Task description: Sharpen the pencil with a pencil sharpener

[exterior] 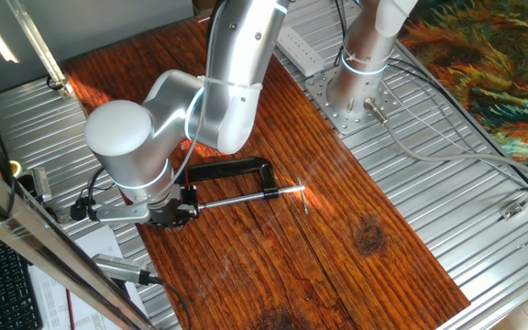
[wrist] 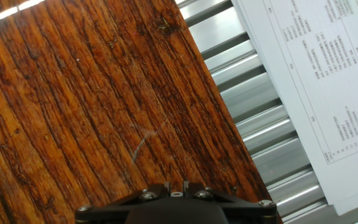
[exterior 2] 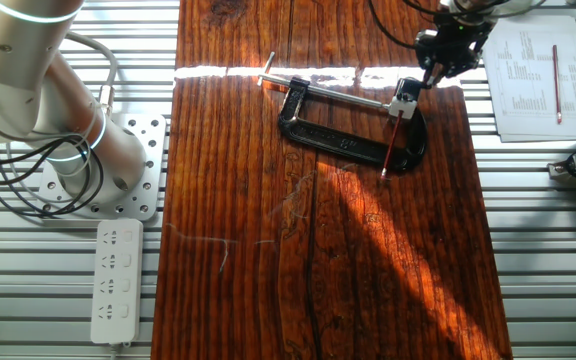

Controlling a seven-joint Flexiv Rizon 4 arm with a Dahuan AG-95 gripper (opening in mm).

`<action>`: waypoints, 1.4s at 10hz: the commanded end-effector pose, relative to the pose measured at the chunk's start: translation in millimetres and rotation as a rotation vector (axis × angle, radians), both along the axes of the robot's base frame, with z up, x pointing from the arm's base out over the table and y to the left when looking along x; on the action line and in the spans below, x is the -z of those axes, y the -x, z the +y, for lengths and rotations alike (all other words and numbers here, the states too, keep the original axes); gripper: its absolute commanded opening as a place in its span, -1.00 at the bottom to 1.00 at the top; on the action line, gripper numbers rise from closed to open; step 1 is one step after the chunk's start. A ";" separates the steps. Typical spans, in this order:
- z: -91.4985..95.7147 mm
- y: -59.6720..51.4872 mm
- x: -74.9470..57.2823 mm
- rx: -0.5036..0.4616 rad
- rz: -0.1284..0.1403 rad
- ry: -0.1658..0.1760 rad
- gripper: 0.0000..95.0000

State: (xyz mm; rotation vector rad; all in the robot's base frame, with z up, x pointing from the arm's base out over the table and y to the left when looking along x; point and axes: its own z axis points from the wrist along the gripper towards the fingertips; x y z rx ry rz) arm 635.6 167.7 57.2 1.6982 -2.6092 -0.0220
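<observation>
Dark wood bench point(exterior 2: 268, 250): pencil point(exterior 2: 392, 142) lies across C-clamp point(exterior 2: 348, 135), top end in/at sharpener point(exterior 2: 405, 95); end effector point(exterior 2: 438, 62) just above, open/closed can't tell; looks mid-sharpening, next needs firm grip and twist.

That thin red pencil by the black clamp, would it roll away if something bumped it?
Probably only a little. The pencil looks thin and light, so a nudge would shift it easily, but it lies against the clamp, and its upper end seems to sit in the small sharpener, which should hold it.
</observation>
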 end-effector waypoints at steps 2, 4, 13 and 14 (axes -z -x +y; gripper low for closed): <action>6.5 3.2 0.2 0.012 0.003 -0.002 -1.00; 11.5 5.5 1.7 0.015 -0.002 0.008 -1.00; 10.3 11.3 -4.5 0.005 -0.003 0.007 -1.00; 11.2 12.0 -5.7 0.002 -0.003 0.009 -1.00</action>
